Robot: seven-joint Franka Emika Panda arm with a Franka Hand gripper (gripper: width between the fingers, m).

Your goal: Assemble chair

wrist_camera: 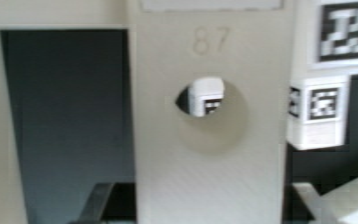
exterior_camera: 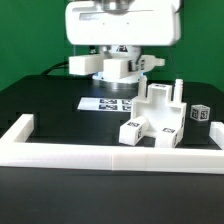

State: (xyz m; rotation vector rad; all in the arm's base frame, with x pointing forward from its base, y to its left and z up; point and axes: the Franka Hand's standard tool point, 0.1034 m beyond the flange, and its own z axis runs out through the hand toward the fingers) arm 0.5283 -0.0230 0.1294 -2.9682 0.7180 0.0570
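My gripper [exterior_camera: 118, 62] hangs above the table at the back centre, shut on a white chair slab [exterior_camera: 113, 68]. In the wrist view this slab [wrist_camera: 208, 120] runs lengthways between the two dark fingers [wrist_camera: 115, 198], fills the gap between them and has a round hole [wrist_camera: 206, 98] through which a tag shows. My gripper [wrist_camera: 211, 208] holds it near one end. The partly joined chair [exterior_camera: 156, 120], a chunky white block with upright posts, stands on the table towards the exterior view's right, below and in front of the gripper. Tagged white parts [wrist_camera: 320, 102] show beside the slab.
The marker board [exterior_camera: 106, 103] lies flat on the black table under the gripper. A long white border rail [exterior_camera: 110, 155] runs along the front, with a short return [exterior_camera: 18, 130] on the exterior view's left. A small tagged cube [exterior_camera: 200, 115] sits at the far right.
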